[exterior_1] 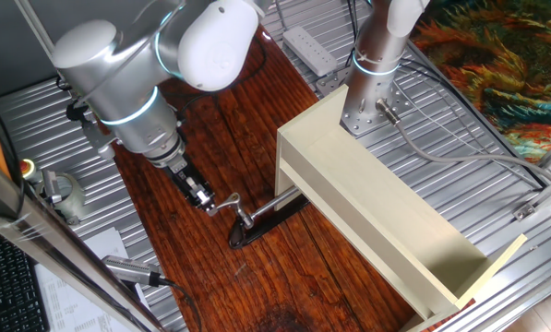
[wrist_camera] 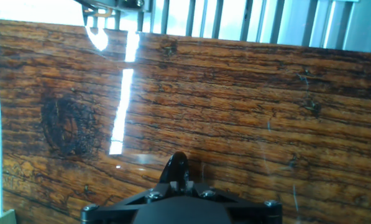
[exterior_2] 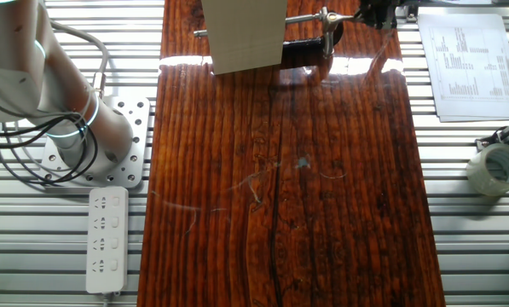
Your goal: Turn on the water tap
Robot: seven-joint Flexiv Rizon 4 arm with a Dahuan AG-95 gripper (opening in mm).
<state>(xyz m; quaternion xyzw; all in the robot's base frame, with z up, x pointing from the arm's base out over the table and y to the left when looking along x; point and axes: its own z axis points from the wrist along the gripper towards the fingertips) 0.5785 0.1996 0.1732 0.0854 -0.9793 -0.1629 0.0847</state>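
Dark wood board (exterior_1: 257,277) on ribbed metal table (exterior_1: 497,194), cream box (exterior_1: 386,203) close behind work spot. Water tap (exterior_1: 247,218) lies near board's middle, base under box, thin lever pointing at you. Gripper (exterior_1: 204,197) at lever tip; fingers look pinched together, but whether they hold lever you cannot tell. Risks: thin flat lever slips out of pinch; push along lever skids tap; wide swing knocks wrist into box.

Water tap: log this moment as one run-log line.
phase: at lever | claw: at lever tip, closure unclear | water tap: on wooden board, spout under beige box
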